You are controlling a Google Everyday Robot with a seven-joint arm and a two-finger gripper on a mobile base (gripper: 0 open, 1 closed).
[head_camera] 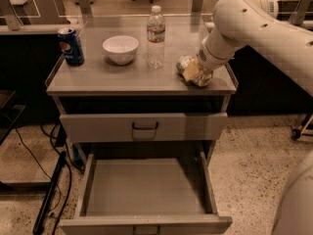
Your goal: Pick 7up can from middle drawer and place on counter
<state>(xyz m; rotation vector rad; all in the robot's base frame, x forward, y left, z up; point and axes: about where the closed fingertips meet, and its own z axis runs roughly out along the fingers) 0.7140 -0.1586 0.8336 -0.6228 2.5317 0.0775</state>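
Note:
The middle drawer (142, 187) is pulled fully out at the bottom, and its flat grey floor is bare. My gripper (194, 72) is down on the right end of the counter (112, 80), at the end of the white arm reaching in from the upper right. A small silvery object, apparently the 7up can (183, 62), lies against the gripper's left side on the counter. The gripper partly hides it, so I cannot see any print on it.
On the counter stand a blue Pepsi can (71, 46) at the far left, a white bowl (120, 48) and a clear water bottle (155, 31). The upper drawer front with its black loop handle (145, 126) is closed. Cables lie on the floor at the left.

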